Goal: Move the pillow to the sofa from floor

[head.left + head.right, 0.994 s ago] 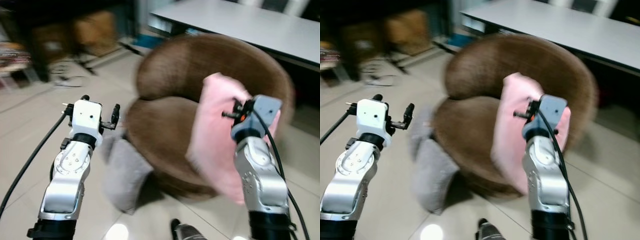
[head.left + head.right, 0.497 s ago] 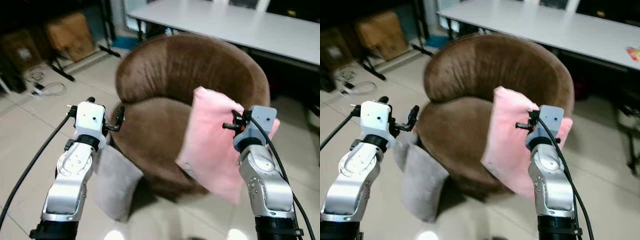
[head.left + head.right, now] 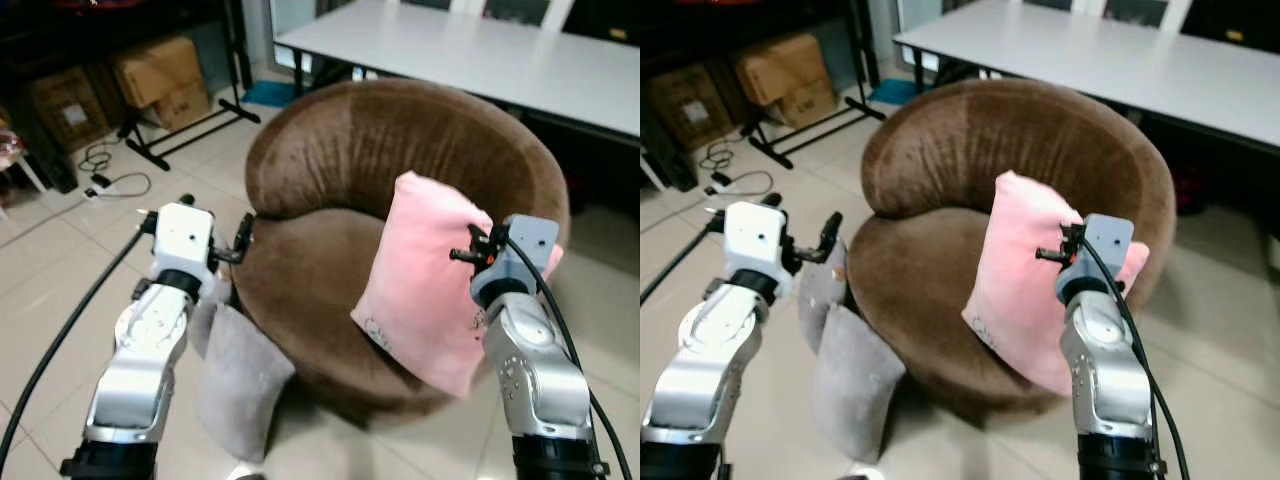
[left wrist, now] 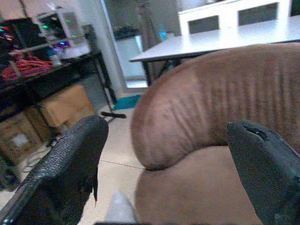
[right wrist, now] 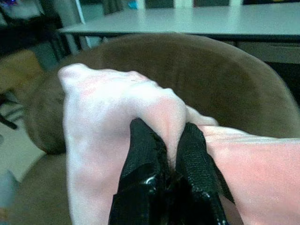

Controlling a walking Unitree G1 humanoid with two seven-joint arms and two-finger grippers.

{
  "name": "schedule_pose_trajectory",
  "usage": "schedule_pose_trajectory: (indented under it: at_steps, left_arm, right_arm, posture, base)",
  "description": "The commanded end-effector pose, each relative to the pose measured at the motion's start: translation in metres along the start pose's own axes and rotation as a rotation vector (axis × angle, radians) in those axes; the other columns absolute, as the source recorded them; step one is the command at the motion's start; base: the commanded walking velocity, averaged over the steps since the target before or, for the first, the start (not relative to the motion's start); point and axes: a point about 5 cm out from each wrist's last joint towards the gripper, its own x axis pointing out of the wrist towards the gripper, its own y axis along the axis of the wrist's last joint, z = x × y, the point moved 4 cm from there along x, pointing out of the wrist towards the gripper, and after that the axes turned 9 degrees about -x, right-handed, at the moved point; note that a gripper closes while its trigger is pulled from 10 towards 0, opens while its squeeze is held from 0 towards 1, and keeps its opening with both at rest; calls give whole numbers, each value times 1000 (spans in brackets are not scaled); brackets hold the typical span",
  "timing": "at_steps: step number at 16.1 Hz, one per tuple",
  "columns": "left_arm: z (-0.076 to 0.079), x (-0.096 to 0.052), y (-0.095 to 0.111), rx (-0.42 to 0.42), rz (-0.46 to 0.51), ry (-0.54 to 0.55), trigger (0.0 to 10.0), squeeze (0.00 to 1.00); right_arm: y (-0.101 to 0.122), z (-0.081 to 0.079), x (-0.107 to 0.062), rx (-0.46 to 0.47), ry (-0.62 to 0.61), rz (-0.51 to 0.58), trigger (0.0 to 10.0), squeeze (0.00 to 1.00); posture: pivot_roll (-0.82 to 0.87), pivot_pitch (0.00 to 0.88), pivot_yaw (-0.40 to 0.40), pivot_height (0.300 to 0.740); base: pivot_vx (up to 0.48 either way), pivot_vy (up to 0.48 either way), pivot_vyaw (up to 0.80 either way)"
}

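A pink pillow [image 3: 425, 285] hangs upright over the front right of the round brown sofa chair [image 3: 400, 150], its lower corner over the seat edge. My right gripper [image 5: 166, 154] is shut on the pillow's top edge, the fabric bunched between both black fingers [image 5: 143, 154]. The right wrist [image 3: 510, 255] sits just right of the pillow. My left gripper [image 4: 168, 154] is open and empty, held at the chair's left side, with the wrist [image 3: 180, 240] above a grey pillow [image 3: 240, 380] that leans against the chair base on the floor.
A long white table [image 3: 480, 55] stands behind the chair. Cardboard boxes [image 3: 160, 70], a black stand [image 3: 185, 130] and cables [image 3: 110, 165] lie at the back left. Tiled floor [image 3: 50, 290] spreads to the left and front of the chair.
The camera has steadied and swung, so the chair sits more centred. The pink pillow stays held in my right gripper, now more upright over the seat. The left gripper has moved sideways and turned slightly.
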Motion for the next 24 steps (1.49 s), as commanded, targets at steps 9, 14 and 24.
schedule_pose_trajectory:
  at_steps: [9, 14, 24]
  left_arm:
    - [-2, 0, 2, 22, -3, -26, 10000, 0]
    - [1, -3, 0, 33, -7, -38, 10000, 0]
    - [2, -18, -10, 145, -91, -164, 10000, 0]
  right_arm:
    - [13, -7, 0, 1, 27, 51, 10000, 0]
    - [18, -19, 2, -10, 109, 62, 10000, 0]
    - [41, -58, 9, 47, 251, 32, 10000, 0]
  posture:
    - [-56, 0, 34, 740]
    - [-49, 0, 35, 740]
    - [-18, 0, 10, 740]
  base:
    - [343, 0, -444]
    - [320, 0, 0]
    - [26, 0, 0]
